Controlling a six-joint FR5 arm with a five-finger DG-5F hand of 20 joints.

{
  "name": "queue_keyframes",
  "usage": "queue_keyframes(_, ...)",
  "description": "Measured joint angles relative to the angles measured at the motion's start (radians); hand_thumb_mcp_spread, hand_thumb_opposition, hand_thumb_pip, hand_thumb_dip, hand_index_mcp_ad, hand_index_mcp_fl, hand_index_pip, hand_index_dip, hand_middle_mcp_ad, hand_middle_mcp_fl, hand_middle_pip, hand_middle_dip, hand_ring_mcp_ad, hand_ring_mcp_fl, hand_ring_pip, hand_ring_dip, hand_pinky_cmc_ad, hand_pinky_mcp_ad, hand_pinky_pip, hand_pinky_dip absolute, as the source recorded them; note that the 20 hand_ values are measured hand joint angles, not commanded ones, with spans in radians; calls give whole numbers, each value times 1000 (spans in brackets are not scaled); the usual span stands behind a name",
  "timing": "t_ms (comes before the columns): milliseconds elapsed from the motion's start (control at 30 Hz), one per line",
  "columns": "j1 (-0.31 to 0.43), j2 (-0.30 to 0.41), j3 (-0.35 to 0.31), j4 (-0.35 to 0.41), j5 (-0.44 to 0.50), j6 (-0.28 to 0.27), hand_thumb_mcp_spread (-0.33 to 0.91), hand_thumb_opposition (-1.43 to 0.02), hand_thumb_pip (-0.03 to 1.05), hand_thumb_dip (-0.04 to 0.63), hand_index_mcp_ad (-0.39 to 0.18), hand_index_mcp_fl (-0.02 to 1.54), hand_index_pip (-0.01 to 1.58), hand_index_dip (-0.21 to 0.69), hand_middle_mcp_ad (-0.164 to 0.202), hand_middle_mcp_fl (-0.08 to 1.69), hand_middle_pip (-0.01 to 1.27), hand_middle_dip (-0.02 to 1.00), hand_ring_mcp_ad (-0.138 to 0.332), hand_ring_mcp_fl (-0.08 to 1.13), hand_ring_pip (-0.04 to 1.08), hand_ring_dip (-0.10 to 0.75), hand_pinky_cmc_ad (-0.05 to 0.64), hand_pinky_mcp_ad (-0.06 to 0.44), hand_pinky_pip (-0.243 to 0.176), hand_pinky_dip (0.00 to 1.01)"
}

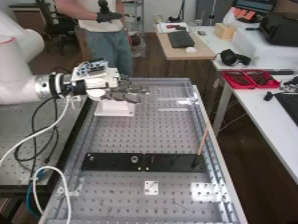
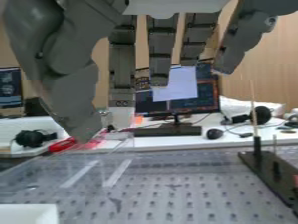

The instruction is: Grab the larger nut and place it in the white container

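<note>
By the white container (image 1: 114, 109), my hand (image 1: 98, 79) has straight fingers (image 2: 159, 50), gripping nothing; I judge the larger nut still to be grasped, reach next.

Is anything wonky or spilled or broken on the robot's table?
No, nothing looks spilled or broken. The white container sits upright on the bench, and the bearing is on the black bar. The thin stick looks slanted in the high view, but it stands almost straight up in the wrist view.
</note>
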Motion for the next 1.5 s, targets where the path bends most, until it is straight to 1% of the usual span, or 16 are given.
queue_keyframes(167, 20, -10, 17, -39, -117, 21, 337, -836, 723, 234, -134, 248, 1524, 140, 52, 251, 129, 253, 101, 24, 113, 110, 278, 195, -12, 302)
queue_keyframes(267, 29, -22, 22, -50, -167, 27, 337, -836, 723, 234, -134, 248, 1524, 140, 52, 251, 129, 255, 101, 24, 113, 110, 278, 195, -12, 302)
queue_keyframes(567, 47, -45, 20, -57, -239, 36, 337, -836, 723, 234, -134, 248, 1524, 140, 52, 251, 129, 255, 101, 24, 113, 110, 278, 195, -12, 286)
queue_keyframes(900, 57, -95, 21, -68, -241, 42, 337, -836, 723, 234, -134, 248, 1524, 140, 52, 248, 129, 253, 101, 24, 113, 110, 278, 195, -12, 286)
queue_keyframes(967, 57, -99, 24, -82, -235, 38, 337, -836, 723, 234, -134, 250, 1529, 138, 52, 244, 129, 253, 101, 24, 113, 110, 278, 195, -12, 286)
queue_keyframes(1067, 58, -99, 31, -106, -229, 24, 340, -852, 728, 237, -140, 183, 1525, 108, 52, 215, 129, 255, 101, 24, 113, 110, 276, 195, -12, 286)
queue_keyframes(1100, 58, -99, 32, -110, -227, 22, 339, -852, 730, 237, -143, 138, 1532, 115, 52, 216, 129, 253, 101, 24, 112, 110, 278, 195, -12, 286)
queue_keyframes(1133, 57, -99, 34, -117, -223, 19, 339, -852, 730, 237, -143, 86, 1524, 89, 52, 195, 129, 255, 101, 24, 113, 110, 278, 195, -12, 300)
queue_keyframes(1167, 57, -99, 34, -118, -223, 18, 339, -852, 747, 237, -141, 54, 1529, 86, 52, 185, 129, 255, 101, 24, 113, 110, 276, 195, -14, 314)
queue_keyframes(1200, 57, -98, 35, -122, -221, 16, 339, -852, 799, 237, -141, 33, 1499, 75, 52, 147, 127, 253, 101, 24, 112, 110, 278, 195, -14, 328)
queue_keyframes(1233, 55, -97, 36, -127, -219, 14, 342, -852, 822, 234, -141, 21, 1468, 68, 52, 131, 126, 255, 101, 24, 112, 110, 276, 195, -17, 340)
queue_keyframes(1300, 53, -95, 36, -130, -217, 13, 342, -852, 824, 237, -145, 2, 1417, 49, 52, 129, 126, 255, 101, 24, 113, 110, 276, 197, -30, 358)
queue_keyframes(1333, 52, -93, 36, -129, -217, 14, 337, -852, 824, 237, -145, 3, 1417, 37, 52, 127, 126, 253, 101, 24, 110, 110, 276, 197, -26, 374)
queue_keyframes(1400, 47, -86, 36, -128, -215, 20, 316, -852, 824, 237, -145, 9, 1405, 35, 52, 131, 126, 255, 101, 24, 112, 110, 278, 195, -44, 398)
queue_keyframes(1433, 43, -81, 36, -128, -213, 23, 321, -848, 824, 237, -145, 2, 1391, 17, 52, 127, 126, 255, 101, 24, 108, 110, 276, 195, -56, 394)
queue_keyframes(1500, 36, -71, 37, -126, -205, 30, 304, -841, 826, 237, -145, 9, 1372, 16, 51, 131, 126, 253, 101, 24, 108, 110, 278, 195, -56, 410)
